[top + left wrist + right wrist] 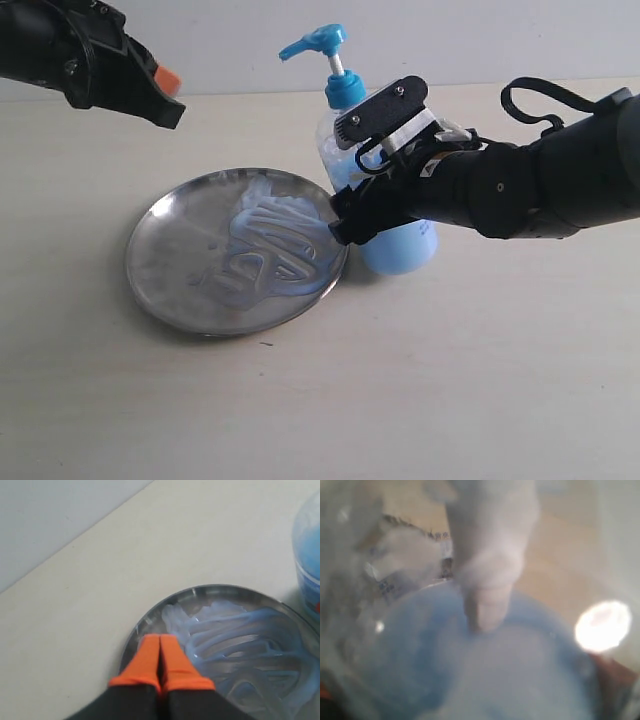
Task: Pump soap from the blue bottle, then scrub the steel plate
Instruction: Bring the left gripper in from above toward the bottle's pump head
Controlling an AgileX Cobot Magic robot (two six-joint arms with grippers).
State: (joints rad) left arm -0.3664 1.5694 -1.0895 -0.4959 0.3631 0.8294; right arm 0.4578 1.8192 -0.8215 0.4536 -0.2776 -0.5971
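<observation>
Steel plate (145,285) lying on beige table (480,380), left of centre. Left gripper (172,98) hovering up off plate's left rim, not touching it, orange fingertips (150,662) pressing together, gripping nothing. Soap (275,245) lying in pale blue streaks across plate's right half. Blue bottle (405,250) held tilted just beside plate's right rim. Right gripper (345,178) grasping bottle's body, jaws straddling it below pump.

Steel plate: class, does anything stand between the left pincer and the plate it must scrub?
Nothing visible does. The left pincer hangs shut over the edge of the steel plate, only air between them; the blue bottle is at the plate's opposite edge, outside that path.
</observation>
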